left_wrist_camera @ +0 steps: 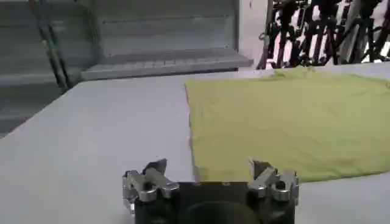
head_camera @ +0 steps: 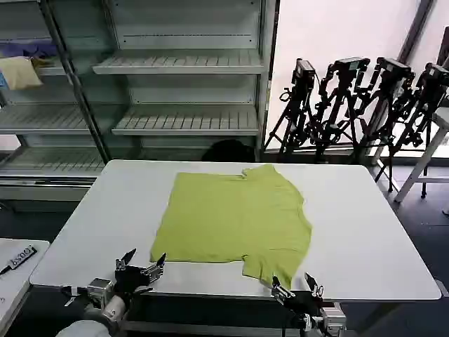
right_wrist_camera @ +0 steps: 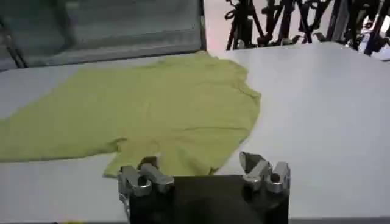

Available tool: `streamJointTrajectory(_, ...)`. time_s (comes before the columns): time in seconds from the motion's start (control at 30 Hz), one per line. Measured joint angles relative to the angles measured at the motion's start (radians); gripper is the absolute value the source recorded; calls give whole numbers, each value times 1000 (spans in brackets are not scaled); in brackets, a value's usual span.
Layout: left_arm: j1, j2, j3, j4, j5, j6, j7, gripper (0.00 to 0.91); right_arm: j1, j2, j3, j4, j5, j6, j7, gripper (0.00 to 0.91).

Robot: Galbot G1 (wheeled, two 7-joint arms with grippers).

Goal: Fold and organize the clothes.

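The clothes are one lime yellow-green T-shirt (head_camera: 231, 219) lying on the white table (head_camera: 365, 232), plain side up, its right part rumpled with a sleeve bunched near the front edge. It also shows as the shirt (left_wrist_camera: 292, 122) and the shirt (right_wrist_camera: 152, 115) in the wrist views. My left gripper (head_camera: 142, 265) hovers open at the table's front edge, just left of the shirt's near left corner. At the front edge by the bunched sleeve, my right gripper (head_camera: 297, 286) is open too. In their own views, the left gripper (left_wrist_camera: 208, 173) and the right gripper (right_wrist_camera: 200, 166) hold nothing.
Grey shelving (head_camera: 182, 63) stands behind the table, with a pale yellow cloth (head_camera: 19, 71) and a purple-blue cloth (head_camera: 28, 48) on its left shelf. Black tripods (head_camera: 365, 98) crowd the back right. A small white table (head_camera: 14, 274) sits at the left.
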Motion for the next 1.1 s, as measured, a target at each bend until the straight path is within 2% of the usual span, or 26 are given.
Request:
streamJointTrajectory(0.63, -9, -11, 7, 34, -31, 3, 3, 907, 19, 1, -28, -38, -7, 5, 7, 897)
streamJointTrajectory(0.7, -3, -13, 9, 29, -38, 3, 3, 846, 17, 1, -28, -38, -7, 8, 7, 806)
streamJointTrajectory(0.73, -1, -14, 10, 28, -40, 3, 4, 806, 16, 0, -29, -38, -7, 9, 7, 725)
streamJointTrajectory(0.77, -1, -15, 11, 28, -42, 3, 3, 736, 15, 0, -29, -39, -7, 10, 7, 675)
streamJointTrajectory(0.8, -1, -17, 12, 28, -44, 3, 3, 595, 14, -1, -30, -40, -8, 12, 7, 574)
streamJointTrajectory(0.83, -1, -19, 13, 28, -44, 3, 3, 534, 13, -1, -30, -42, -8, 14, 7, 524)
streamJointTrajectory(0.87, -1, -20, 13, 30, -45, 3, 3, 433, 12, 0, -31, -42, -8, 15, 7, 413)
streamJointTrajectory(0.9, -1, -21, 13, 32, -46, 3, 2, 383, 12, 0, -32, -42, -8, 16, 7, 373)
streamJointTrajectory(0.93, 0, -22, 13, 33, -47, 3, 2, 252, 11, 0, -33, -42, -8, 18, 7, 272)
streamJointTrajectory(1.0, 4, -23, 13, 34, -51, 3, 1, 202, 11, 0, -36, -42, -8, 19, 7, 181)
streamJointTrajectory(1.1, 8, -24, 12, 34, -53, 2, 1, 121, 12, 1, -39, -46, -9, 21, 7, 111)
